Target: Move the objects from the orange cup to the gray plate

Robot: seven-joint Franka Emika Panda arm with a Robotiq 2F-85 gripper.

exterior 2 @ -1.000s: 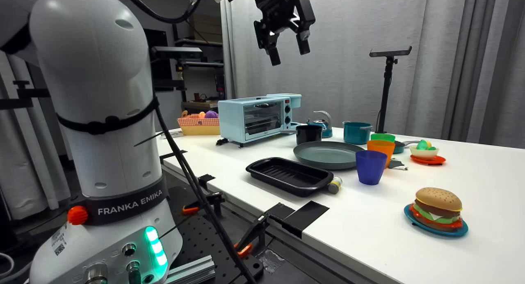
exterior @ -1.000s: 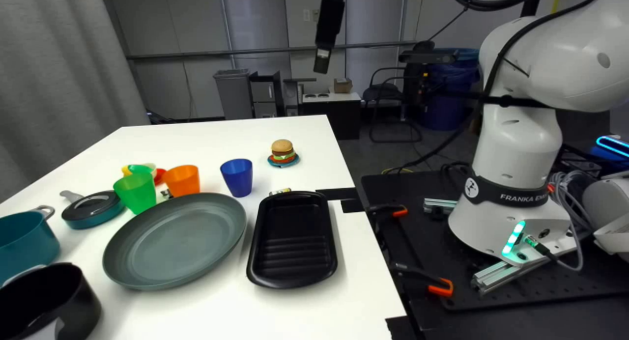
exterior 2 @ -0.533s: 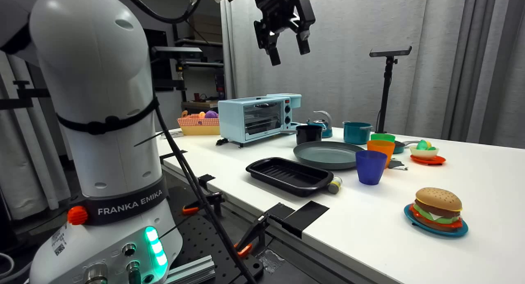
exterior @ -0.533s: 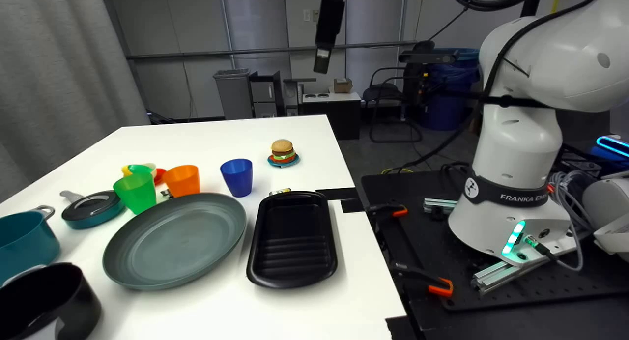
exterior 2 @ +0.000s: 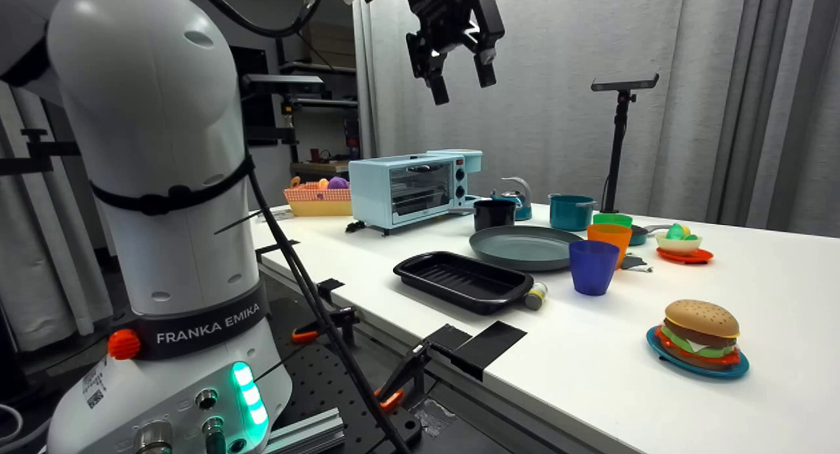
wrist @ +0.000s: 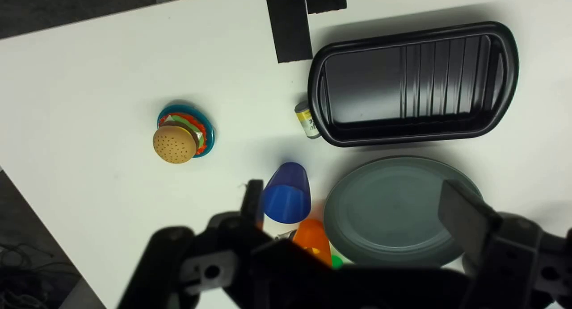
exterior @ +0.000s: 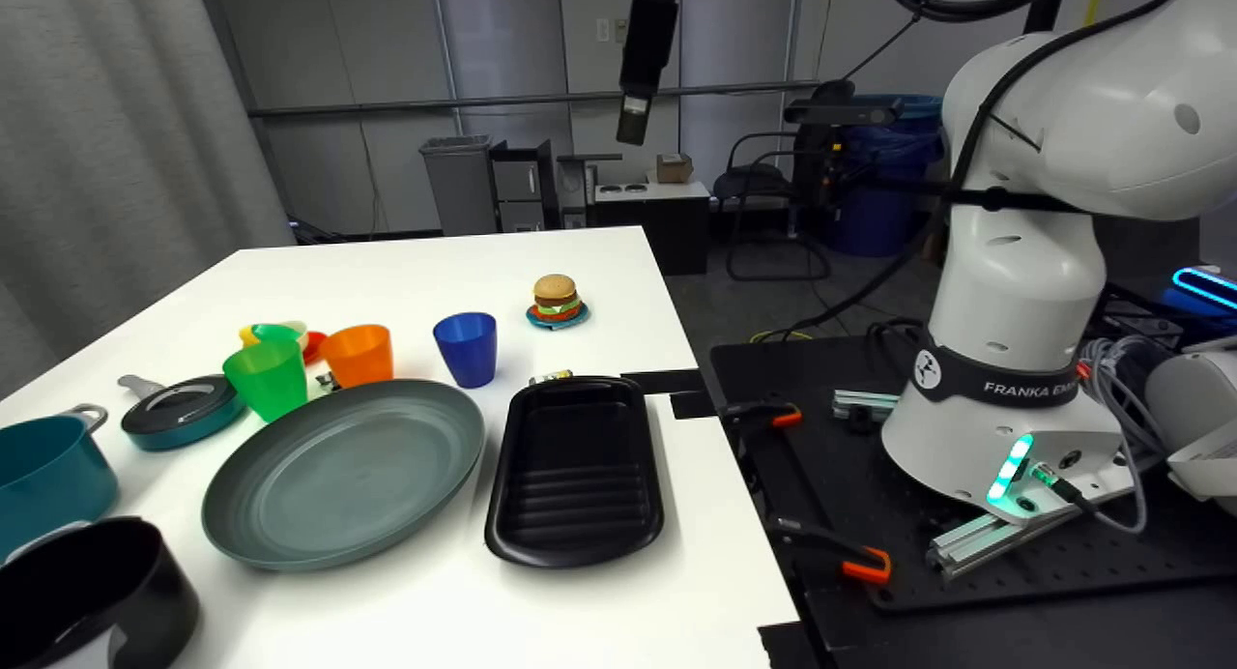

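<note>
The orange cup stands upright on the white table between the green cup and the blue cup. In an exterior view it is partly behind the blue cup. In the wrist view it shows beside the plate, partly covered by the gripper. A bit of yellow, part of the objects, shows inside it; the rest is hidden. The gray plate lies flat and bare; it also shows in the wrist view. My gripper is open and empty, high above the table; its fingers are spread wide.
The blue cup and green cup flank the orange cup. A black ridged tray lies by the plate, with a small can at its end. A toy burger, teal pot, black pot and toaster oven stand around.
</note>
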